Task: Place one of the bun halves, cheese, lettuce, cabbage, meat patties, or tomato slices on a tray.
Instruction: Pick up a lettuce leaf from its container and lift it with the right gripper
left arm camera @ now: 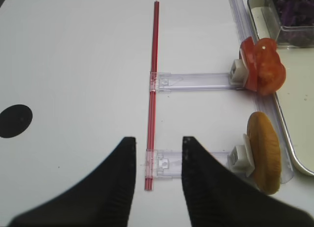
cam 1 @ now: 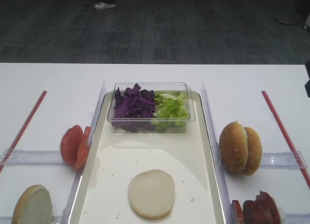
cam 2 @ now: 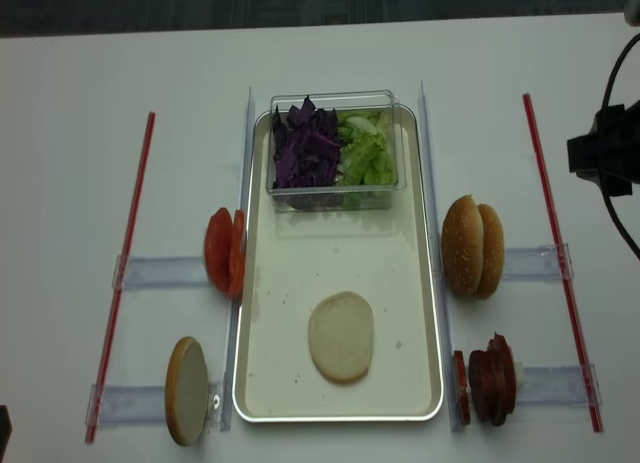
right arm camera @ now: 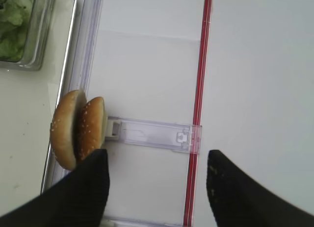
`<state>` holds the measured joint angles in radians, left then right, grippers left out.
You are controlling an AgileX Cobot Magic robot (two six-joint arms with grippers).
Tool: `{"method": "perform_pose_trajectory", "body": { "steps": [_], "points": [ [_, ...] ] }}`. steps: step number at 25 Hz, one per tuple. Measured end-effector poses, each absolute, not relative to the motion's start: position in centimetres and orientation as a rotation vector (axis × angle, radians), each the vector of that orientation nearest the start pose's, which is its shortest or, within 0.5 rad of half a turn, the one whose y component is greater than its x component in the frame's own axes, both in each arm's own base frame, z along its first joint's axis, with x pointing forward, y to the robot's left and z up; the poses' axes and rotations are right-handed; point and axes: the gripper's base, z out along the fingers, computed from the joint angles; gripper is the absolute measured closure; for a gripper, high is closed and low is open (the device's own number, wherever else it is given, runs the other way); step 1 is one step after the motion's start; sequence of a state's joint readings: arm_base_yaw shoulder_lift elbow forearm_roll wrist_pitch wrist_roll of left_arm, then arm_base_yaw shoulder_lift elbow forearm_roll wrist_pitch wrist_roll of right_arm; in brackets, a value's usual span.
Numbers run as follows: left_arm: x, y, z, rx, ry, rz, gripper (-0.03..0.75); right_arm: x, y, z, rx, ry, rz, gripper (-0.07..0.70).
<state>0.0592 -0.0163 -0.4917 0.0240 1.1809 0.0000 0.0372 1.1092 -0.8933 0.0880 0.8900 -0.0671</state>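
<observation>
A bun half lay cut face up on the tray, both grippers clear. The right gripper hung with jaws wide beside the upright sesame buns, the left gripper likewise parted; a careless reach could have toppled those buns. Farther back, the cabbage and lettuce sat boxed.

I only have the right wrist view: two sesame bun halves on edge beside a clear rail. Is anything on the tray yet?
Observer: Yes, one bun half lies flat, pale cut face up, near the front of the tray.
Reviewer: Anything else on it?
Observer: A clear box at the far end, with purple cabbage on the left and lettuce on the right.
Reviewer: What else is on the right side?
Observer: Meat patties stand on edge beside the tray's near right corner.
</observation>
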Motion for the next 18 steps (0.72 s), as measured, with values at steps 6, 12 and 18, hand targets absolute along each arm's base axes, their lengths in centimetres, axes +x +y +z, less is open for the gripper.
{"method": "perform_pose_trajectory", "body": {
  "steps": [6,12,18],
  "points": [
    [-1.2,0.1,26.5,-0.067,2.156,0.063,0.491,23.1,1.5,30.5,-0.098,2.609,0.097,0.169],
    [-1.2,0.1,26.5,-0.067,2.156,0.063,0.491,26.6,1.7,30.4,-0.098,2.632,0.097,0.169],
    [-1.2,0.1,26.5,-0.067,2.156,0.063,0.491,29.1,1.7,29.8,-0.099,2.655,0.093,0.168]
  ]
}}
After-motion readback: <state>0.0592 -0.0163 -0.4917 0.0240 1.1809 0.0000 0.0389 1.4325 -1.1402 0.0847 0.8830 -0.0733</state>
